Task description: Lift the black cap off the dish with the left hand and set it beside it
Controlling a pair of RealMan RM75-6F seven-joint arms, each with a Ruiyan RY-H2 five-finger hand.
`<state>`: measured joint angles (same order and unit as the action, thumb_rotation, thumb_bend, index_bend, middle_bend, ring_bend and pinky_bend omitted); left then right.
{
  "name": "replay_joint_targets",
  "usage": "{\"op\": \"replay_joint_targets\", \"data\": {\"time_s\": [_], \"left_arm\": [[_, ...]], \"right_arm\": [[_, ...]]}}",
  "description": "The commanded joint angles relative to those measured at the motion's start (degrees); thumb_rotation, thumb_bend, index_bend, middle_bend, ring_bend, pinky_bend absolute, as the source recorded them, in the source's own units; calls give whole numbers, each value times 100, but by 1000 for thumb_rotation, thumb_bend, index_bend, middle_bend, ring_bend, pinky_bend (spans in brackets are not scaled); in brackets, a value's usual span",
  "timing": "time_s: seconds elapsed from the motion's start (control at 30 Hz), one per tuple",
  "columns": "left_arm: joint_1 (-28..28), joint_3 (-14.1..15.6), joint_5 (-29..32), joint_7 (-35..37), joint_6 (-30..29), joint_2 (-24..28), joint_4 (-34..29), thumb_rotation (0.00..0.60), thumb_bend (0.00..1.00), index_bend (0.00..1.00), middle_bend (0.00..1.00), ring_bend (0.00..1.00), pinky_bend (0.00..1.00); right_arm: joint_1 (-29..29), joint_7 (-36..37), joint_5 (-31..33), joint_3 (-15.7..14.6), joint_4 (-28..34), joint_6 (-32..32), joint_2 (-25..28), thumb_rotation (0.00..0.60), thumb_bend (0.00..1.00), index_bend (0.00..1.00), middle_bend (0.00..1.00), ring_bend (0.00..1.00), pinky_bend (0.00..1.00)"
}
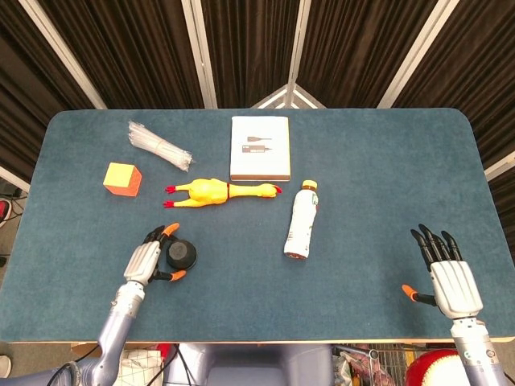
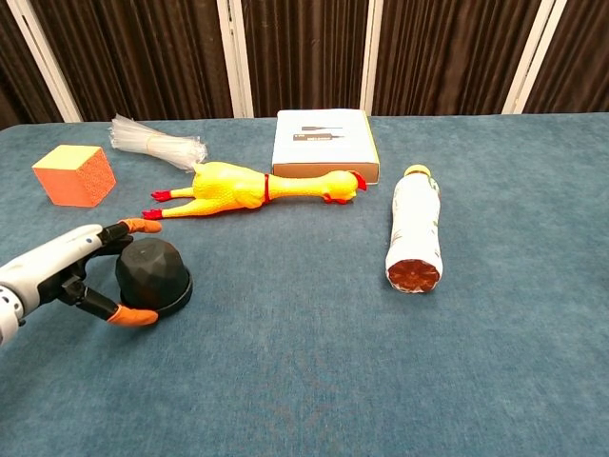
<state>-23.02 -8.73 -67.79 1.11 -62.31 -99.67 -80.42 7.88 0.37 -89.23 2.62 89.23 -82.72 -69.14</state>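
Bright, even overhead light, soft faint shadows, sharp focus throughout, no glare, no visible edge distortion.

No text is showing clearly enough to read. The white box (image 1: 260, 148) is carrying small dark marks on its lid, and the bottle (image 1: 302, 229) is wearing a label, both too small to make out.

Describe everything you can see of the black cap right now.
The black cap is a matte, faceted dome, plastic by the look, flaring to a wider rim at its base. It sits upright near the table's front left, in front of the rubber chicken. The left hand wraps its left side, orange-tipped fingers at front and back. Whether they press it cannot be told. No dish shows under it.
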Motion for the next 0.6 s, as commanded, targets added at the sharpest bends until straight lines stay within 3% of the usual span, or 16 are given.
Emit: {"op": "replay_joint_targets", "data": {"time_s": [0.03, 0.3, 0.47, 0.6], "left_arm": [[35, -38, -151, 128, -154, 67, -79, 600, 460, 123, 378, 0, 0], [144, -197, -416, 20, -582, 827, -997, 600, 460, 130, 395, 0, 0], [231, -315, -128, -459, -668, 1537, -1936, 600, 460, 154, 415, 0, 0], [357, -220, -4, -774, -720, 2092, -2486, 600, 460, 163, 415, 0, 0]], "right_arm": [[-4, -1, -2, -5, 0, -5, 4, 600, 147, 0, 0, 124, 0], [3, -60, -35, -27, 8, -1, -19, 600, 147, 0, 0, 126, 0], [12, -126, -44, -23, 43, -7, -32, 600, 147, 0, 0, 125, 0], [10, -126, -49, -23, 57, -19, -26, 600, 148, 0, 0, 125, 0]]}}
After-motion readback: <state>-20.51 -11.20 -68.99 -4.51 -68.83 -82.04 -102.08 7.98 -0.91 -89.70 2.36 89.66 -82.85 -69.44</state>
